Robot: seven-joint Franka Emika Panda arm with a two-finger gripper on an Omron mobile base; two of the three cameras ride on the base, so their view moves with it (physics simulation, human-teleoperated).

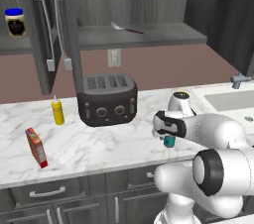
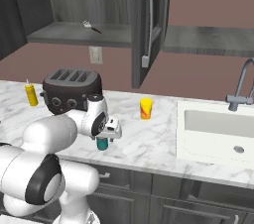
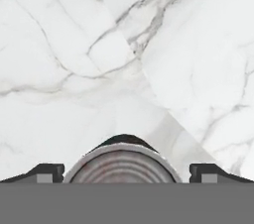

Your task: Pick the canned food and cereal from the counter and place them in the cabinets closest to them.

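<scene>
The canned food [image 1: 169, 141] is a small teal can with a silvery top [image 3: 122, 165], standing near the front of the marble counter [image 1: 99, 141]. My gripper [image 3: 124, 174] hangs straight down over it, open, with a fingertip [image 3: 48, 173] on each side of the can top; it is also seen from the base [image 2: 102, 138]. The can [image 2: 102, 144] pokes out below the hand. The red cereal box [image 1: 36, 147] stands far left on the counter. The wall cabinets [image 1: 134, 33] above the toaster are open, with their doors [image 1: 45, 29] swung out.
A dark toaster [image 1: 107, 99] stands behind the can, with a yellow squeeze bottle [image 1: 58, 111] to its left. A yellow cup [image 2: 146, 108] is to the right, then the sink [image 2: 218, 128] and faucet [image 2: 240, 86]. A blue-lidded jar [image 1: 16, 22] sits on the left shelf.
</scene>
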